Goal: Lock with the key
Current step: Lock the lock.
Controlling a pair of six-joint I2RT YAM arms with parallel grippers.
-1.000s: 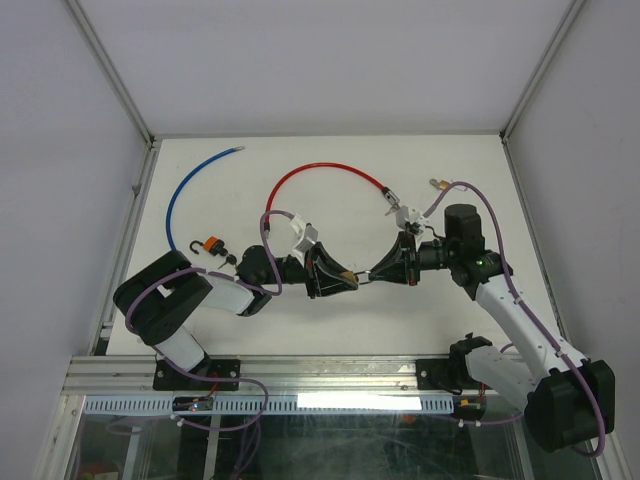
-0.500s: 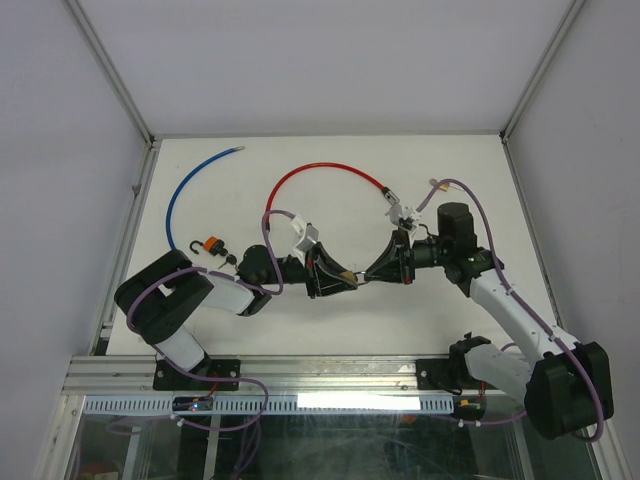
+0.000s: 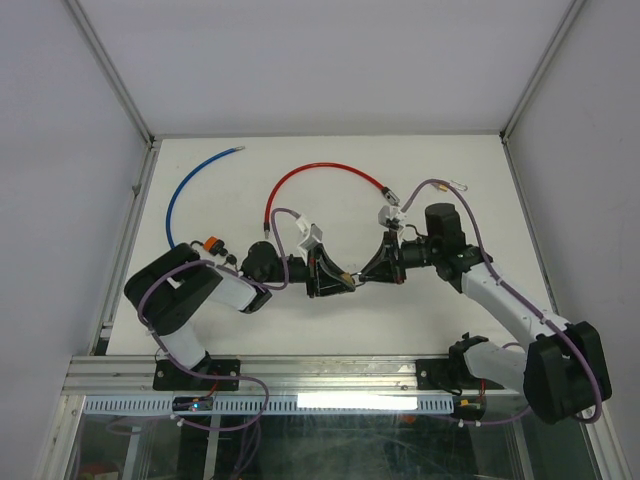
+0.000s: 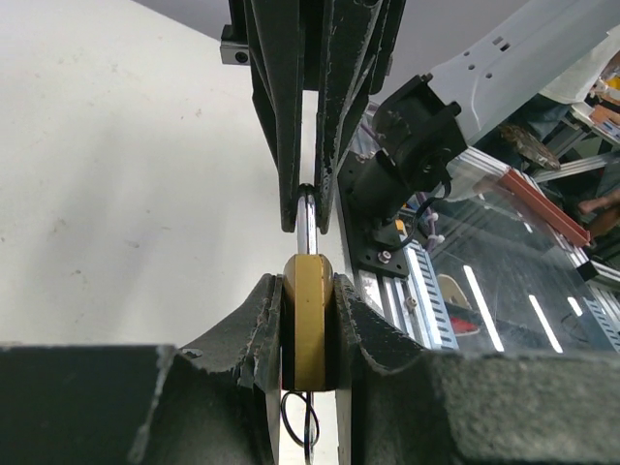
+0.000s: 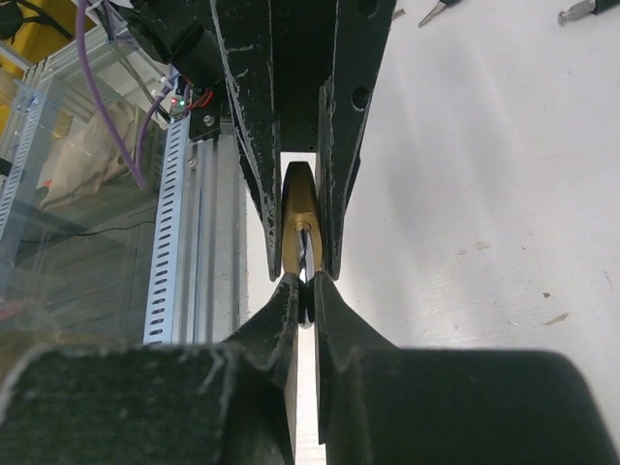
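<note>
Far left on the desk (image 3: 450,310), the blue cable (image 3: 180,195) and the small orange lock (image 3: 211,244) lie apart from the work, so leave them alone.

Your left gripper (image 3: 338,277) is at the middle, well back from the front edge. Its fingers (image 4: 252,329) are drawn narrow and clamp the flat sides of the brass padlock (image 4: 308,325), holding it clear of the desk. A thin dark ring (image 4: 299,426) hangs below the body.

A silver stem (image 4: 306,218) runs straight out of the padlock into your right gripper (image 3: 372,272), nose to nose with the left. The right fingers (image 5: 276,329) are nearly closed and pinch the stem. The wrist views are too edge-on to tell whether it is the key blade or the shackle leg.

To do this step well, I'd hold the left grip firm and use it purely as a vise. Line the right wrist's axis up with the stem and work along or about that line alone. Any sideways pull is likely to lever the padlock out of the left fingers or bend the stem.
</note>
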